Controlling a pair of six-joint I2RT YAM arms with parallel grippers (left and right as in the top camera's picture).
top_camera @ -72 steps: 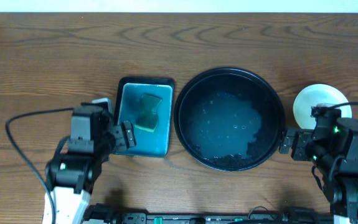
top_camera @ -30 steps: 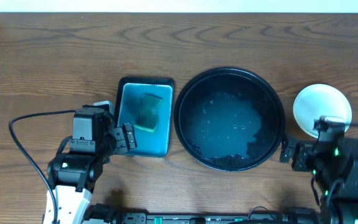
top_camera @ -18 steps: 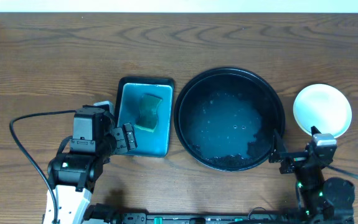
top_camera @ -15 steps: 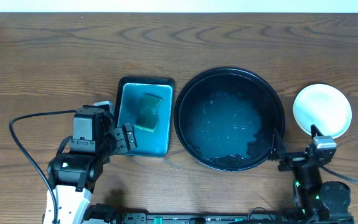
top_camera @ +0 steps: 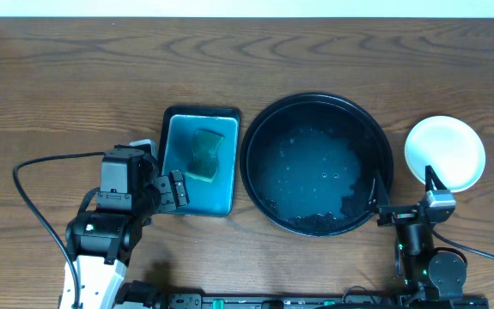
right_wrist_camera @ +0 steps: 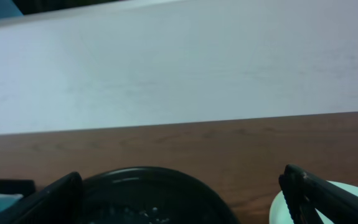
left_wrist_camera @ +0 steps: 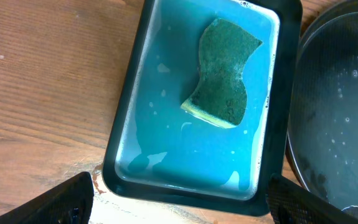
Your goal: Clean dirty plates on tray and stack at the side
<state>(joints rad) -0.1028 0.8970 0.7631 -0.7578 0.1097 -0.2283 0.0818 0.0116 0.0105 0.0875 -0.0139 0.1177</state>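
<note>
Left gripper (top_camera: 167, 190): jaws stood spread wide with nothing between them. It sat in the lower left of the overhead view, just beside the basin's lower left corner. In the left wrist view (left_wrist_camera: 185, 208) its two dark fingertips framed the basin's near rim.
Right gripper (top_camera: 403, 192): jaws stood spread wide, holding nothing. It sat in the lower right of the overhead view, between the tray's lower right rim and the plates, and was apart from both in the right wrist view (right_wrist_camera: 188, 200).
Plates (top_camera: 444, 153): a pale round disc at the right edge of the overhead view, just above and right of the right gripper. How many were stacked could not be told.
Tray (top_camera: 315, 163): round, black and wet with droplets, at frame centre, just left of the right gripper.
Basin (top_camera: 199, 110): teal with a black rim, touching or nearly touching the tray's left side.
Sponge (left_wrist_camera: 225, 81): green, lying in the basin's upper half.
Table (top_camera: 100, 77): brown wood grain.
</note>
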